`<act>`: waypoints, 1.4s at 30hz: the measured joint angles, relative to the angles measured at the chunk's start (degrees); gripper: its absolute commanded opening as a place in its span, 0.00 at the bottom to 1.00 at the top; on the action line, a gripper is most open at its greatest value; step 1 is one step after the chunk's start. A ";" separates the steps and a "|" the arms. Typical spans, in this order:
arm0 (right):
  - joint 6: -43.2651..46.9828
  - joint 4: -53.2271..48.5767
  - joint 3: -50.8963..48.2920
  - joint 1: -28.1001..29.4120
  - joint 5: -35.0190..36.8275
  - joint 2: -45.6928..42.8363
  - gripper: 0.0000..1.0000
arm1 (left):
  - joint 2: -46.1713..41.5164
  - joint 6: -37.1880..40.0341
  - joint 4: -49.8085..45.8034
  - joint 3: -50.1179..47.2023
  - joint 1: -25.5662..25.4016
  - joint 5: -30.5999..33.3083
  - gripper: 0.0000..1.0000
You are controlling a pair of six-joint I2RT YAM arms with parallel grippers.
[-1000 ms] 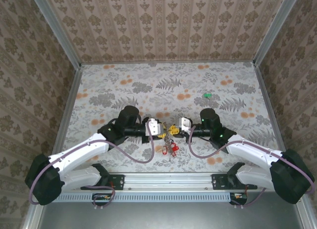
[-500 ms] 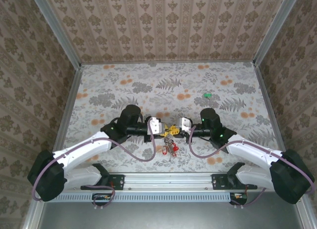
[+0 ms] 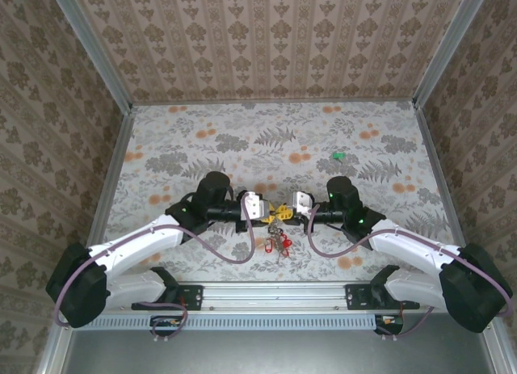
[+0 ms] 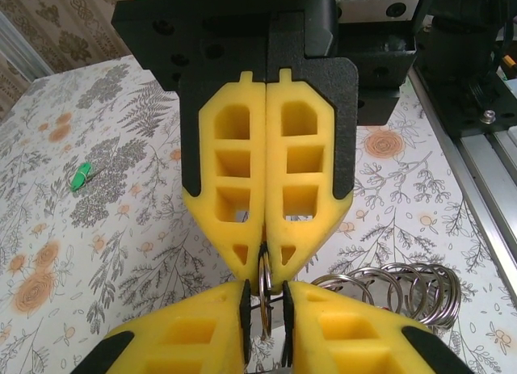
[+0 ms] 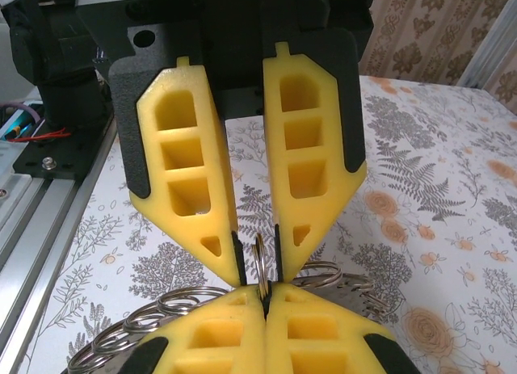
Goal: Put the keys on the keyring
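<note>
Near centre: the right pincer [image 5: 265, 297] has its jaws shut flat on the keyring [image 5: 260, 257], a thin metal ring seen edge-on and held upright above the desk [image 3: 202, 132]. The left pincer [image 4: 264, 292] meets it tip to tip, jaws a narrow gap apart and straddling the same ring (whether its pads touch cannot be told). Just beside the tips is a cluster of metal loops [image 4: 396, 287], and below hang the red-headed keys [image 3: 279, 243]. Well apart, far right on the desk, lies a green key [image 3: 338, 156].

Step in hand, by judgement: steadying the ring between both pincers for threading. The next move calls for the left to close firmly without twisting the ring from the right's grip. The green key is not yet fetched.
</note>
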State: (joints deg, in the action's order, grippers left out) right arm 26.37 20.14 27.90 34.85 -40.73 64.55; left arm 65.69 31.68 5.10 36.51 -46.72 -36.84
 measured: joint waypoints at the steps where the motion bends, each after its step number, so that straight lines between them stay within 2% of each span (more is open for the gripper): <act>1: 0.02 -0.11 0.00 0.00 0.02 0.00 0.00 | -0.04 -0.02 0.33 -0.20 0.00 0.22 0.21; 16: 0.00 0.00 -0.02 0.00 0.42 -0.44 0.00 | -0.07 -0.39 1.68 -2.03 0.00 2.14 0.16; 24: 0.26 -0.02 -0.02 0.00 0.39 -0.44 0.00 | -0.07 -0.94 2.67 -2.05 0.00 2.10 0.19; 29: 0.44 -0.04 -0.02 -0.02 0.39 -0.44 0.00 | -0.09 -1.36 2.89 -2.05 0.00 1.95 0.10; 31: 0.42 -0.04 -0.02 -0.11 0.37 -0.46 0.00 | -0.09 -1.36 2.89 -2.05 0.00 1.60 0.02; 33: 0.42 0.00 -0.02 -0.11 0.37 -0.46 0.01 | -0.09 -1.36 2.89 -2.08 0.26 1.20 0.00; 36: 0.15 -0.09 -0.02 -0.11 0.46 -0.50 0.37 | -0.09 -1.99 2.69 -2.03 0.37 0.72 0.00; 38: -0.42 0.52 -0.13 -0.11 1.36 -0.85 0.50 | -0.07 -2.25 1.66 -1.86 0.31 1.38 0.00; 42: -3.19 3.08 -0.83 -0.26 5.25 -2.78 0.52 | -0.04 -3.23 -2.19 -0.04 0.31 5.05 0.00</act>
State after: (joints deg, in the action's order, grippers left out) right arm 23.18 23.22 27.07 34.59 -35.48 61.78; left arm 65.65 28.45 2.92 36.47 -46.41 -31.79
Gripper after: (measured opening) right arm 0.519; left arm 0.046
